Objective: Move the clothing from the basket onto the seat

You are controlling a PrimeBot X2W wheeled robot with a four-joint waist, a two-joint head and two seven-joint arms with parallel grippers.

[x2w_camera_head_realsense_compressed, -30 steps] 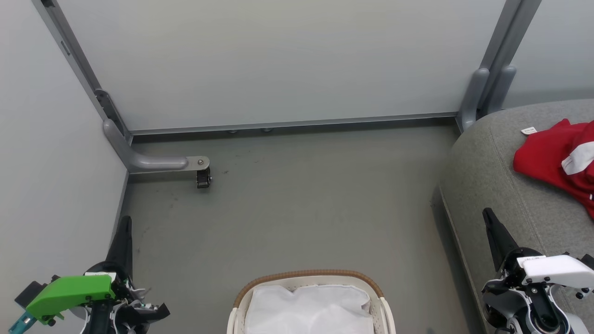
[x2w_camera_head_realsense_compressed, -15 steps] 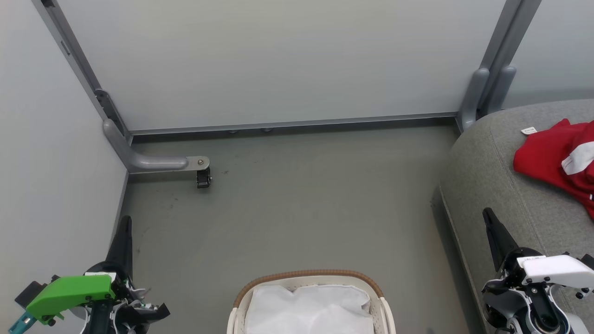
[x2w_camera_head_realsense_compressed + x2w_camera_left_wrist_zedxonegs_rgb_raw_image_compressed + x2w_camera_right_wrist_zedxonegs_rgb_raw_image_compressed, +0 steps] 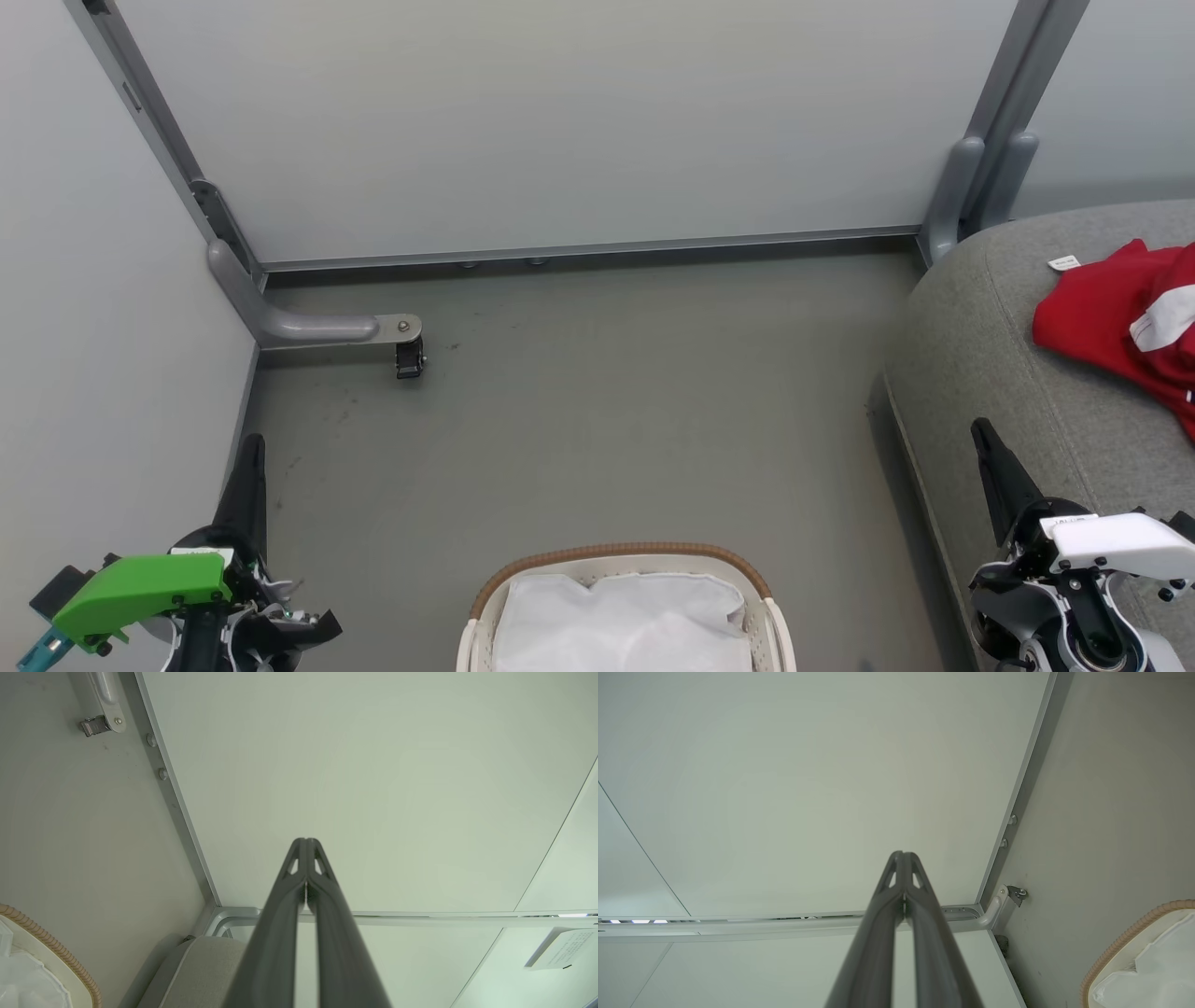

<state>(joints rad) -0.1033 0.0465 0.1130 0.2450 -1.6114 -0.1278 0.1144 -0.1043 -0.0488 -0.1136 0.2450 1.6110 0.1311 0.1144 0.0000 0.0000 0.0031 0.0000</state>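
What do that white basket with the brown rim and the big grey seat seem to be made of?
The oval white basket looks like smooth, rigid plastic; its brown rim shows ribbed coils, perhaps wicker or a moulded imitation. The large grey seat looks fabric-upholstered: matt, finely textured surface with a stitched seam.

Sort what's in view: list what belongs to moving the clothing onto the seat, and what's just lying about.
Job: red clothing, lying on the grey seat; basket with white liner; left gripper and right gripper, both shut, holding nothing.
Lying about: caster wheel on its grey bracket; wall panels; floor.
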